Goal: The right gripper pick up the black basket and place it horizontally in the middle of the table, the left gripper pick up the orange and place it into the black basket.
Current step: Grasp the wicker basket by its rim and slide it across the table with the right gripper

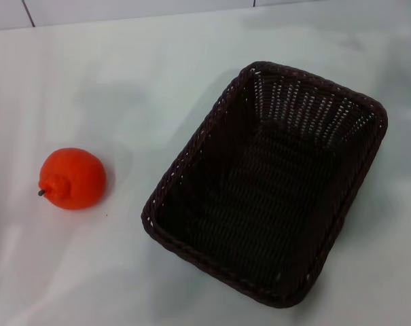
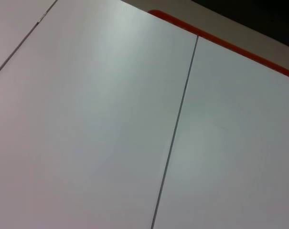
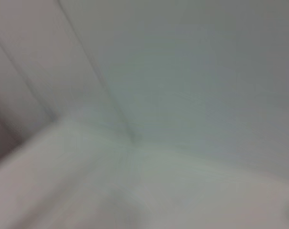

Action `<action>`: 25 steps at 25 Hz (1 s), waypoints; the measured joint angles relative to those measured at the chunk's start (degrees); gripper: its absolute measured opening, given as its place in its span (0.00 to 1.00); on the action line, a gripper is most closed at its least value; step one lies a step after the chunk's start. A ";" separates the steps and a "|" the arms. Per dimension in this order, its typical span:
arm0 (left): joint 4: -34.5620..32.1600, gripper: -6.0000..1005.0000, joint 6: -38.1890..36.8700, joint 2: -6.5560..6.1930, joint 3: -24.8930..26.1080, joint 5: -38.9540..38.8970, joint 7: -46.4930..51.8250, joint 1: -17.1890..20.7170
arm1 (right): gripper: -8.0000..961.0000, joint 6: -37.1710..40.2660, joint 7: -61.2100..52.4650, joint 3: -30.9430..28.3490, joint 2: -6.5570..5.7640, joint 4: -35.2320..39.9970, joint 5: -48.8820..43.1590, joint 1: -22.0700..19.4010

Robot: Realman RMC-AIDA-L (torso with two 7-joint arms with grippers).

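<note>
Looking down from the head camera, I see the basket (image 1: 270,183) sitting on the table (image 1: 123,75) in the right half of the frame, empty, upright on its base, its long axis running on a diagonal from lower left to upper right; the orange (image 1: 73,178) rests at middle left, well apart from the basket, its knob and short stem turned towards the left edge of the frame.

Neither gripper shows in the head view; the left wrist camera gives me only pale panels with a thin dark seam and an orange-red strip in the upper right of its frame; the right wrist camera gives me a smeared pale surface with faint seams; so I cannot tell whether either tool is wide, narrow or holding anything, though nothing of the task is held, since both things lie free on the table.

I judge the task to be at its very start; the first step, the right gripper taking the basket, is not yet begun; the basket lies skewed and off to the right, so it has to be lifted, turned level with the table's edge and set down towards the centre.

The next move calls for bringing the right gripper down over one braided rim, jaws astride the wall; the near lower-right rim looks the easiest reach; the orange waits for the left gripper afterwards.
</note>
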State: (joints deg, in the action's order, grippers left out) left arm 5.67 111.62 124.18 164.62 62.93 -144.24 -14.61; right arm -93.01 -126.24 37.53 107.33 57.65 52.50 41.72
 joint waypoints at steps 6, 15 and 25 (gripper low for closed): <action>-0.28 0.83 -0.18 0.11 0.00 0.00 -0.07 0.04 | 0.77 -6.28 -0.92 0.54 0.79 1.61 -15.59 5.00; -0.39 0.83 -0.18 0.20 0.00 0.00 0.03 0.29 | 0.75 -4.68 -0.77 7.58 1.26 -2.84 -19.45 5.74; -1.01 0.83 0.29 0.22 -0.03 0.00 0.33 0.16 | 0.72 3.02 1.80 11.83 4.05 -9.80 -24.81 6.41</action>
State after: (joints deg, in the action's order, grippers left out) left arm 4.66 111.92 124.40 164.58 62.93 -143.91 -14.45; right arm -89.99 -124.44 49.37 111.38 47.85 27.68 48.12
